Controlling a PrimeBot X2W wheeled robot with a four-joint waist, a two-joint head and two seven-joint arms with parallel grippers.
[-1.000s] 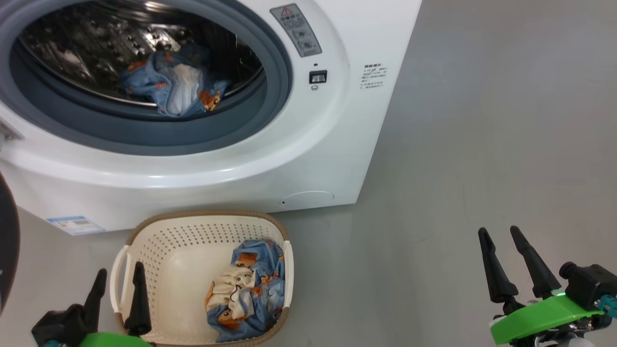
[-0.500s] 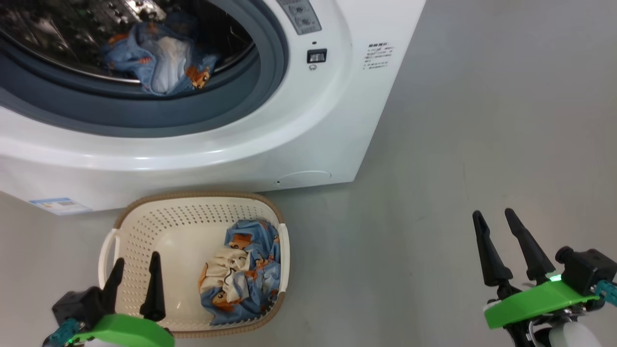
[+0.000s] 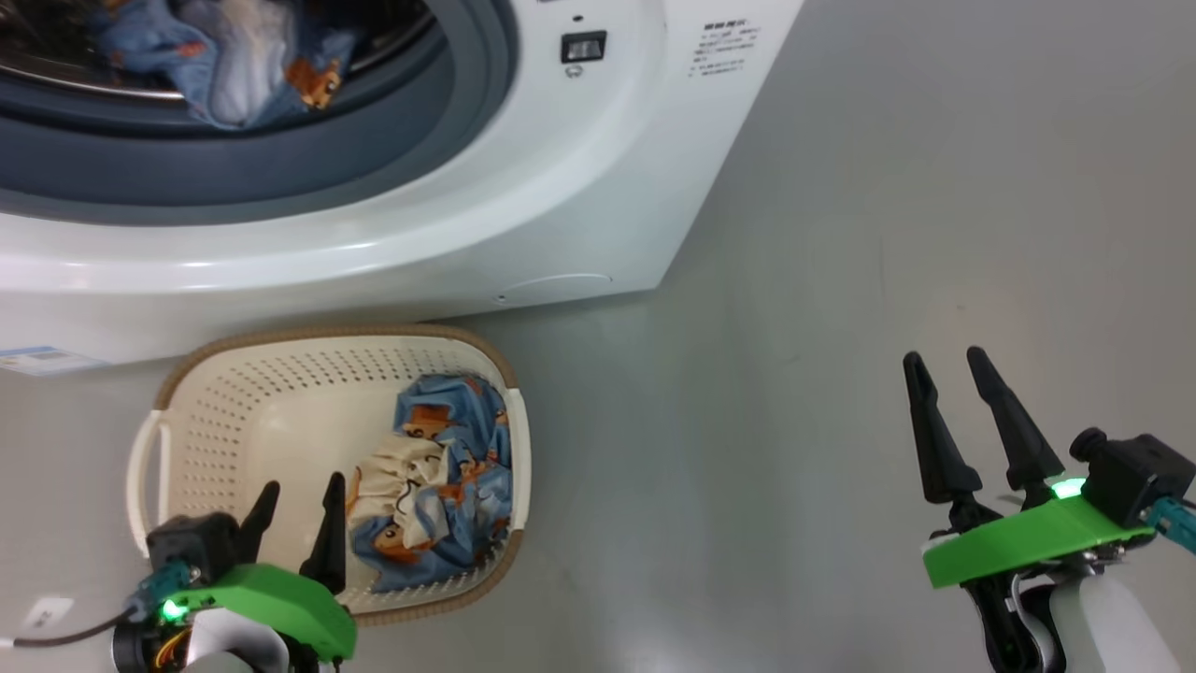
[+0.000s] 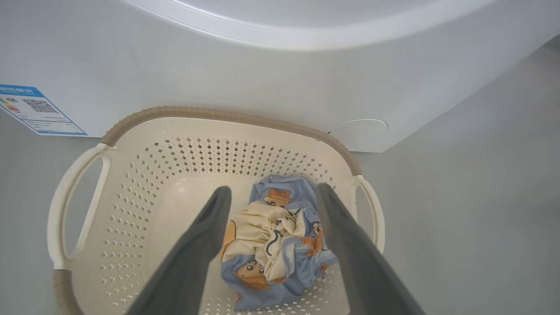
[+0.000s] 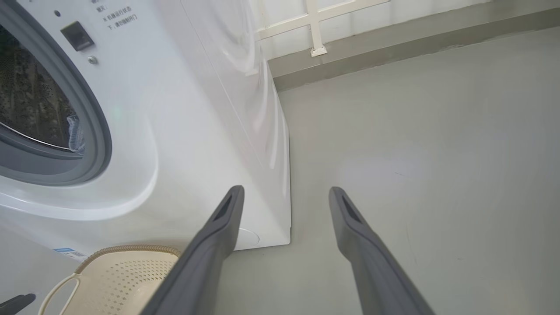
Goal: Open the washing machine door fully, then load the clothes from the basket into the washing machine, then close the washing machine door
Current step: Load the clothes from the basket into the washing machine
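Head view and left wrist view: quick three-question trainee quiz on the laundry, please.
1. True or false: the small cream perforated plastic basket is empty.
2. In the left wrist view, the left gripper frames: A a basket handle, B the crumpled light-blue cartoon-print fabric piece, C the blue label.
3. Fill in: another blue piece lies in the big white washing machine's ____.
Key: 1 false; 2 B; 3 drum.

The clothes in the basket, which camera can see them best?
The left wrist view: the clothes lie close and big, framed by the open left gripper, cartoon figures clear. The head view shows them smaller, at the basket's right end. The right wrist view catches a corner of the basket.
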